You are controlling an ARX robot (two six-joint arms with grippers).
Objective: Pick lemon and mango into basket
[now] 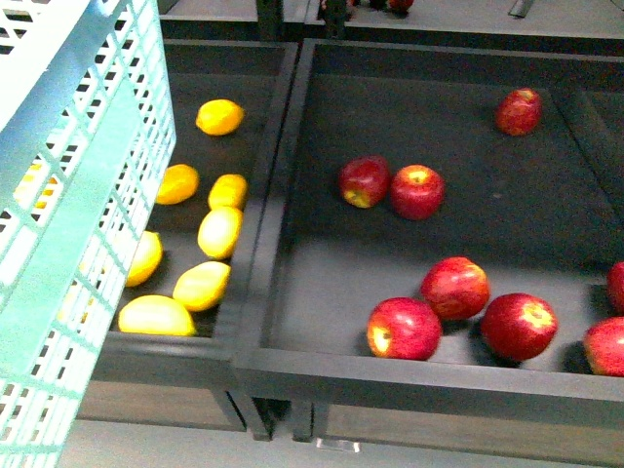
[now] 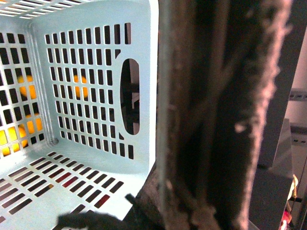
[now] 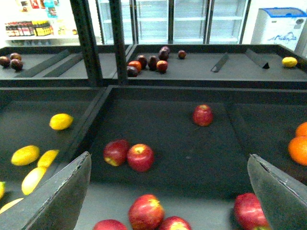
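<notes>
The right pincer [image 3: 168, 156] is held spread, apples [image 3: 140, 157] ahead; the left pincer's [image 2: 206, 143] grip cannot be told; distant bottle labels [image 3: 26, 28] are unreadable.

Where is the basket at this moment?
In the front view the basket fills the far left, tilted, partly covering the dark bin of yellow fruits.

The basket [image 1: 88, 195] ran off the front view's edges, and the yellow fruits [image 2: 26, 86] behind its slotted wall showed only as patches. A blurred brown mass [image 2: 216, 120] beside it could not be identified. Between the right gripper [image 3: 169, 157] fingers [image 3: 57, 196], themselves cut off, the nearest apples [image 3: 146, 213] were cropped.
</notes>
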